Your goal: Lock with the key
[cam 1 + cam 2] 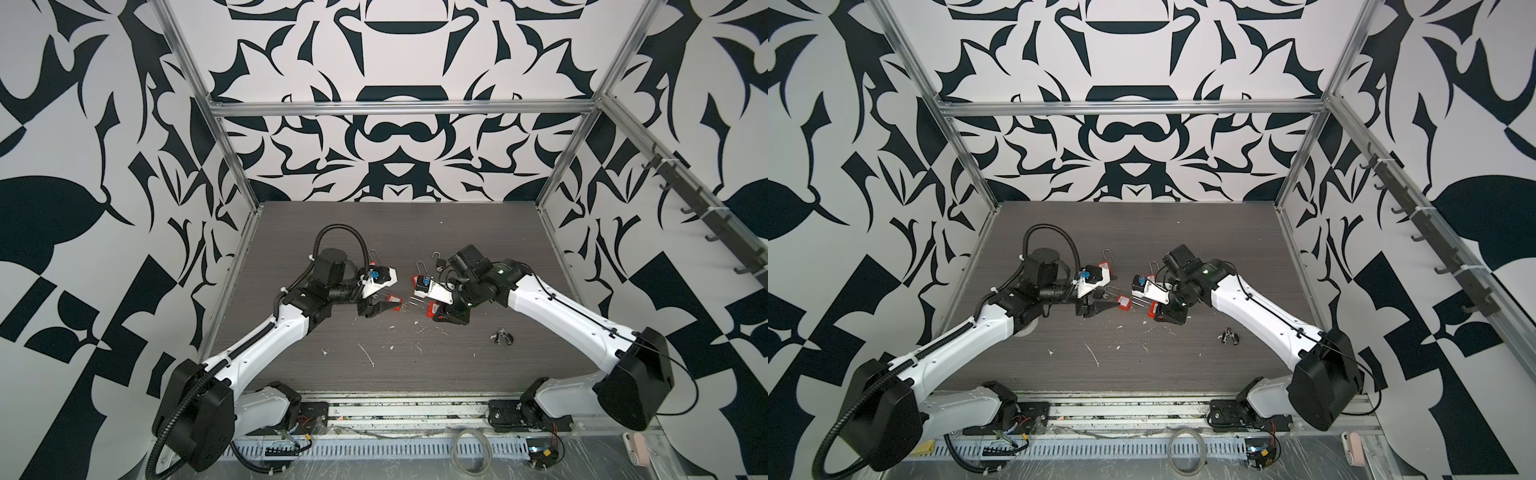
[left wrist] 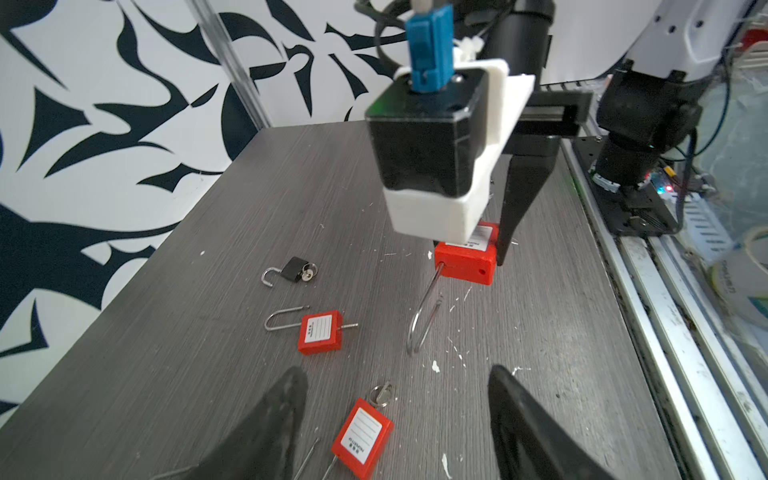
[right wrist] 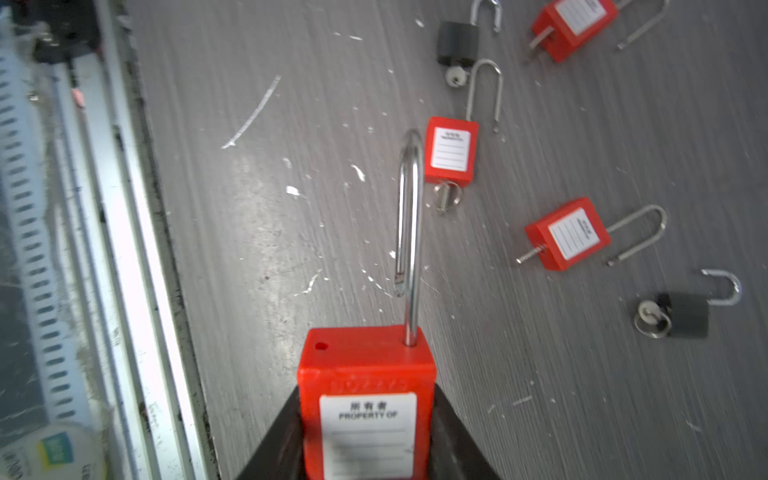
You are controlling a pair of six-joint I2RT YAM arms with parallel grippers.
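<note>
Right claw: clamped tight on a red padlock, open shackle aimed at about 10 o'clock in both top views.
Left claw: spread, nothing gripped; second red padlock framed between its fingers, flat on the table.
Key: stuck in that second lock.
12 o'clock off the right claw: black padlock, shackle open.

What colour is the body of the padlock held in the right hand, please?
Red padlock body with a white label, clearest in the right wrist view.
</note>
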